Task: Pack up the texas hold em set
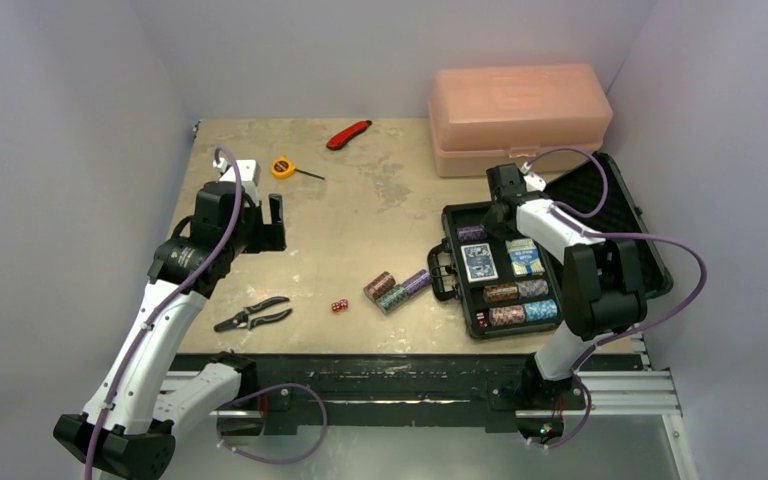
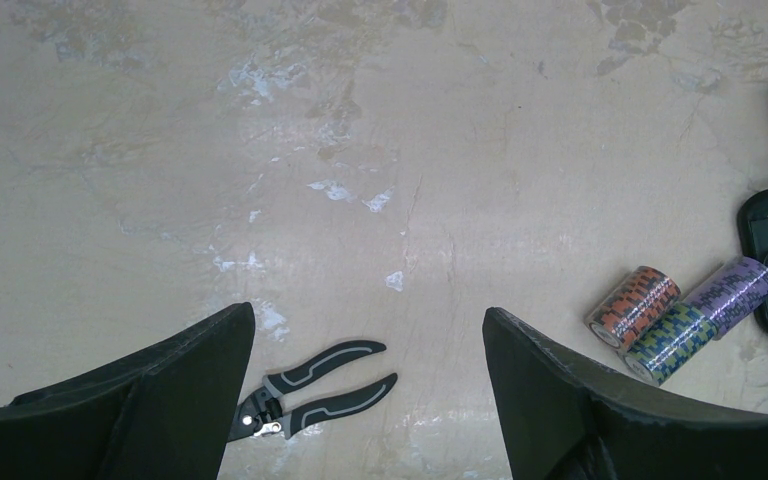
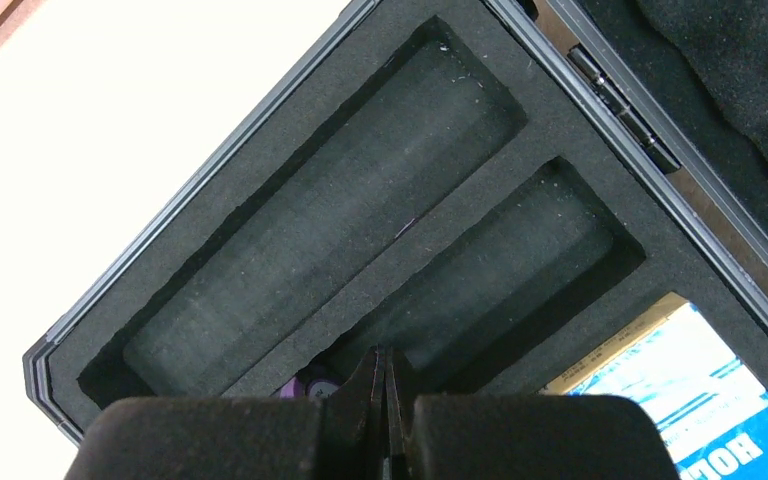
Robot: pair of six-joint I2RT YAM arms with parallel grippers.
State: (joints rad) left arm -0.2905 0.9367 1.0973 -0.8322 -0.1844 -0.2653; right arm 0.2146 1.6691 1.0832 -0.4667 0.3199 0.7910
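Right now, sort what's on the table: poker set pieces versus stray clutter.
Poker set: black case, card decks, packed chip rolls, loose chip rolls, red dice.
Clutter: pliers, tape measure, red knife, pink box.

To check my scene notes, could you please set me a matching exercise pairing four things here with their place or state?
Things:
1. dice
2. decks
3. left claw
4. right claw

Place or state:
A. shut
B. on the table, near the loose rolls
C. open
D. in the case

Pairs: 1-B; 2-D; 3-C; 4-A
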